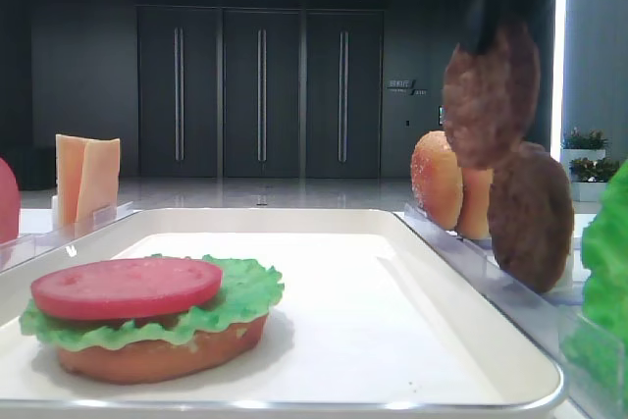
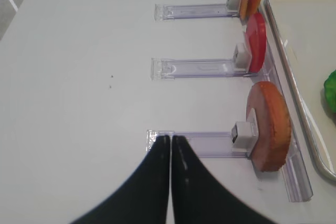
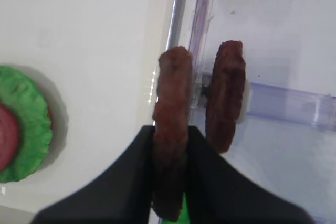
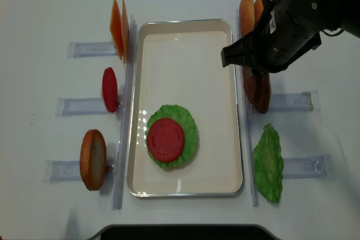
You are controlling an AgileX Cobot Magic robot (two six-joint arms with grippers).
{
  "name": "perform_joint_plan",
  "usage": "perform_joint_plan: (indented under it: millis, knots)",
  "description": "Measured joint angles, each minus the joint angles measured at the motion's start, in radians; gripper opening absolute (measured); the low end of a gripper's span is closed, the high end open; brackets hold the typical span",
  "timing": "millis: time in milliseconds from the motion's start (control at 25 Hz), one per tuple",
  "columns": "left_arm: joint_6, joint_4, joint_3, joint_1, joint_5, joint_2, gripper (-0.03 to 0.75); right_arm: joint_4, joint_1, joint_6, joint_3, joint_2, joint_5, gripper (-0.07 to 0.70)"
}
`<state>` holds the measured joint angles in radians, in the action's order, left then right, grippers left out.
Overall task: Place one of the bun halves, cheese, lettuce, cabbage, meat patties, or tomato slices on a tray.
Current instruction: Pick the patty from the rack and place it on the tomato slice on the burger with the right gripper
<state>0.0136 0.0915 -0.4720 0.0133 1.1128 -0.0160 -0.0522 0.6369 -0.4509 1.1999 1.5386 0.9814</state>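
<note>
dark-brown meat patty (image 3: 171, 129) hangs on edge, pinched in right gripper (image 3: 170, 174) just above tray (image 1: 324, 218) rim; stack w/ tomato slice (image 1: 126, 287) lies to its left, across tray.

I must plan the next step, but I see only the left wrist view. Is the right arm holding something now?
Observer: Yes. The right arm's fingers are shut on a meat patty, held on edge.
Operator: Where is the other patty?
Observer: The second meat patty stands in its clear holder, just beside the held one and lower than it.
Operator: What lies on the tray already?
Observer: On the tray sits a bun half with lettuce and a tomato slice stacked on it.
</note>
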Motion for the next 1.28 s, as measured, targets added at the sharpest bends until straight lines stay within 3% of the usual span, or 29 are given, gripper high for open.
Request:
perform_joint_plan:
  millis: [200, 360, 560, 760, 880, 960, 1040, 1120, 1200, 1280]
  knots:
    - [0.0, 0.0, 0.0, 0.0, 0.0, 0.0, -0.007, 0.015, 0.047, -0.015, 0.0, -0.078, 0.031, 0.118]
    - [0.0, 0.0, 0.0, 0.0, 0.0, 0.0, -0.007, 0.095, 0.083, -0.01, 0.0, -0.104, 0.046, 0.118]
    - [0.0, 0.0, 0.0, 0.0, 0.0, 0.0, -0.007, 0.179, 0.193, -0.001, 0.0, -0.113, 0.043, 0.116]
    - [0.0, 0.0, 0.0, 0.0, 0.0, 0.0, -0.007, 0.305, 0.264, 0.097, 0.0, -0.113, -0.028, 0.115]
    - [0.0, 0.0, 0.0, 0.0, 0.0, 0.0, -0.007, 0.417, 0.265, 0.206, -0.029, -0.118, -0.114, 0.115]
    - [0.0, 0.0, 0.0, 0.0, 0.0, 0.0, -0.007, 0.514, 0.247, 0.293, -0.074, -0.125, -0.17, 0.115]
    - [0.0, 0.0, 0.0, 0.0, 0.0, 0.0, -0.007, 0.671, 0.208, 0.451, -0.128, -0.127, -0.209, 0.115]
    - [0.0, 0.0, 0.0, 0.0, 0.0, 0.0, -0.007, 0.92, 0.148, 0.663, -0.204, -0.127, -0.229, 0.115]
    - [0.0, 0.0, 0.0, 0.0, 0.0, 0.0, -0.007, 1.219, 0.078, 0.94, -0.279, -0.127, -0.234, 0.115]
    - [0.0, 0.0, 0.0, 0.0, 0.0, 0.0, -0.007, 1.54, 0.023, 1.237, -0.347, -0.127, -0.199, 0.115]
